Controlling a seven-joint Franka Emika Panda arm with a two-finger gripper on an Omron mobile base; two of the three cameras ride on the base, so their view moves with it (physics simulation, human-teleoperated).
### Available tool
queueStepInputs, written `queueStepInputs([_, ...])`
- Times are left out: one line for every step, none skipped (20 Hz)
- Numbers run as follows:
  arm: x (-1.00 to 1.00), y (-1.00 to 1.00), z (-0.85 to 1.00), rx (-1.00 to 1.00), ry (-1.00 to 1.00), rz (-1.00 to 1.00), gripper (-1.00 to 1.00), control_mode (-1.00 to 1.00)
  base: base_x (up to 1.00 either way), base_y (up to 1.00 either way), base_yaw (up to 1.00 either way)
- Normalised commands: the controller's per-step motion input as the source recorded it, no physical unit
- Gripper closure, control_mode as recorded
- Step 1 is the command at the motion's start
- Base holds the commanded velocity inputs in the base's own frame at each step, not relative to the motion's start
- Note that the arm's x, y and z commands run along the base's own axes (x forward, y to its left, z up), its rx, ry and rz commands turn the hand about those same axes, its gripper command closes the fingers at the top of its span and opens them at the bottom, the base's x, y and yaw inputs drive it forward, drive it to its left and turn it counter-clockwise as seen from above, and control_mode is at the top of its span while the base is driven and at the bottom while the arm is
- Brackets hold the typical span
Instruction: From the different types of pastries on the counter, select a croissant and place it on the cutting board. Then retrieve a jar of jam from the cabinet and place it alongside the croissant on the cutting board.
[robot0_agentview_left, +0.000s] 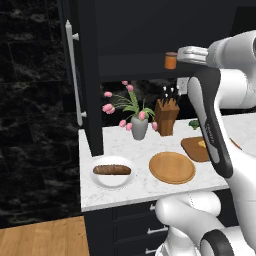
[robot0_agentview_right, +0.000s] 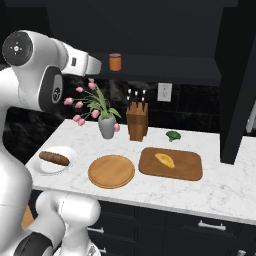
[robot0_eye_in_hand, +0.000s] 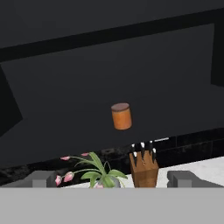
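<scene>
A: What is shown, from largest to smallest?

B: The cabinet (robot0_agentview_right: 165, 35), the tabletop (robot0_agentview_right: 220, 192), the cutting board (robot0_agentview_right: 187, 170) bearing the croissant (robot0_agentview_right: 165, 160).

A: And the jar of jam (robot0_eye_in_hand: 121, 116)?

B: Seen upright on the cabinet shelf, facing the gripper (robot0_eye_in_hand: 112, 179), whose jaws are spread wide, nothing held.

On the counter (robot0_agentview_right: 220, 192), the croissant (robot0_agentview_right: 165, 160) lies on the cutting board (robot0_agentview_right: 187, 170) toward the right end. Left of it sits a round plate (robot0_agentview_right: 111, 171), then a loaf on a dish (robot0_agentview_right: 54, 159) by the left edge. Behind, at the back edge, stand a flower vase (robot0_agentview_right: 106, 126) and knife block (robot0_agentview_right: 136, 121). The jar of jam (robot0_agentview_right: 115, 62) stands on the cabinet (robot0_agentview_right: 200, 70) shelf above.
</scene>
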Motion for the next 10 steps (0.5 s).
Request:
queueStepInputs([0.30,-0.05,-0.27,0.00,0.12,0.00,-1.00,-1.00,0.00,0.00,0.00])
queueStepInputs([0.26,0.00,-0.33,0.00,0.14,0.00,-1.00,-1.00,0.00,0.00,0.00])
queueStepInputs([0.26,0.00,-0.41,0.00,0.10,0.00,-1.00,-1.00,0.00,0.00,0.00])
queueStepInputs([0.26,0.00,-0.39,0.00,0.10,0.00,-1.00,-1.00,0.00,0.00,0.00])
queueStepInputs([0.25,0.00,-0.49,0.00,0.07,0.00,-1.00,-1.00,0.00,0.00,0.00])
queueStepInputs([0.32,-0.01,-0.51,0.00,0.04,0.00,-1.00,-1.00,0.00,0.00,0.00])
queueStepInputs([0.34,-0.04,-0.34,0.00,0.00,0.00,-1.00,-1.00,0.00,0.00,0.00])
queueStepInputs([0.41,-0.06,-0.16,0.00,0.00,0.00,-1.00,-1.00,0.00,0.00,0.00])
queueStepInputs([0.44,-0.06,-0.13,0.00,0.00,0.00,-1.00,-1.00,0.00,0.00,0.00])
queueStepInputs([0.46,-0.06,-0.06,0.00,0.00,0.00,-1.00,-1.00,0.00,0.00,0.00])
